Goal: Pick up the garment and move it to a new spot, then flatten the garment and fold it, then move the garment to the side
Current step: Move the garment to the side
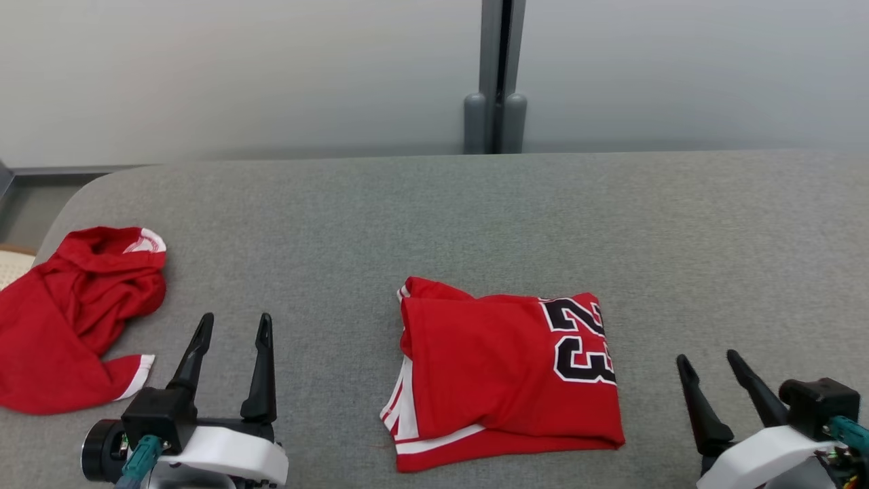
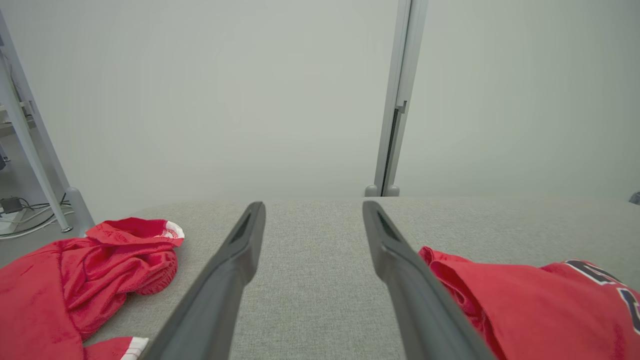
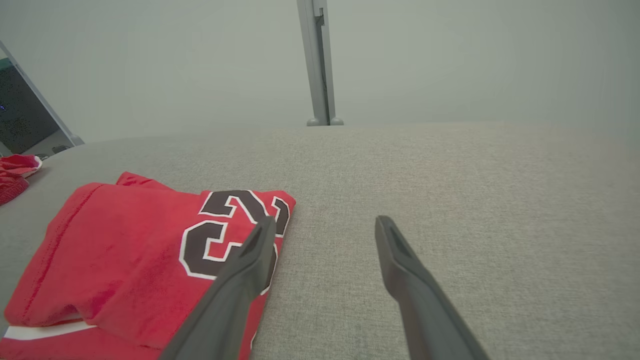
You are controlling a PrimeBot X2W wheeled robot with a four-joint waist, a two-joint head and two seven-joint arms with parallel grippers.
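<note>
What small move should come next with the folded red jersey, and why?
Probably ease the right gripper toward the folded jersey to grasp its nearest edge: it lies folded, centred, not yet moved aside, and the right gripper, open and empty like the left gripper, is closer.

Before you a grey woven-fabric surface (image 1: 475,217) with a rounded far-left corner, behind it your pale grey partition panels (image 1: 237,68), a grey upright post (image 1: 501,68) joining them, soft even light, at your left a slanted metal leg (image 2: 79,207), cables (image 2: 30,227) on the floor (image 1: 30,207).
</note>
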